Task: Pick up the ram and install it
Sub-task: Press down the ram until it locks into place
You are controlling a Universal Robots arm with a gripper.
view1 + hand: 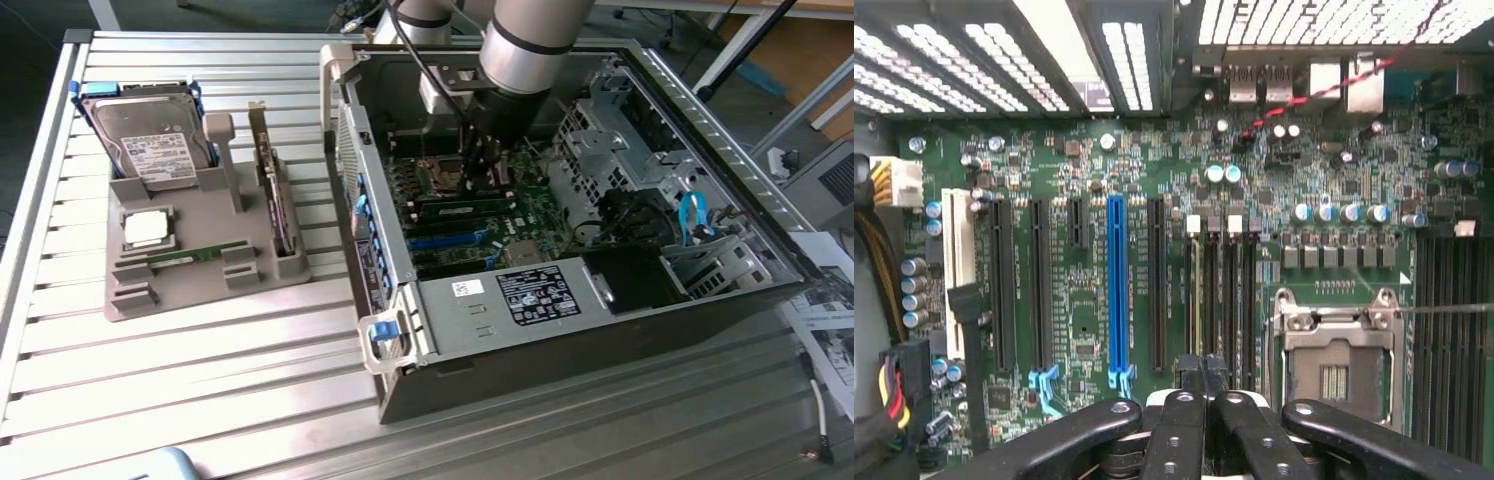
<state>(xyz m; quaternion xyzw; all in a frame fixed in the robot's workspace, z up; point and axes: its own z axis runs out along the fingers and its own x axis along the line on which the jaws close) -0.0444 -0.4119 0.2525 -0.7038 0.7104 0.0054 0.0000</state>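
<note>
The claw (1202, 385) is being held closed, low over the motherboard (527, 215) inside the open computer case (561, 330), in the upper middle of the exterior view. In the wrist view its fingertips (1186, 378) are being pressed together right at the short memory slots (1219, 290) beside the empty processor socket (1334, 365); nothing is being pinched between them.

One ram stick (461, 211) is being seen lying seated across the board just below the claw in the exterior view. A second ram stick (198, 256) is being kept in the grey holder tray (200, 290) on the counter (200, 390) at the left of the frame, near the silver processor chip (147, 228) and below the hard drive (150, 140).

The risks are being judged as follows: if force is being applied off the slot line, the stick could be tilted, left half seated, or its contacts damaged. The slot latches could be missed if only one end is being pushed. The claw's links are also being carried close to the socket and neighbouring slots, where a sideways slip could cause scraping.
</note>
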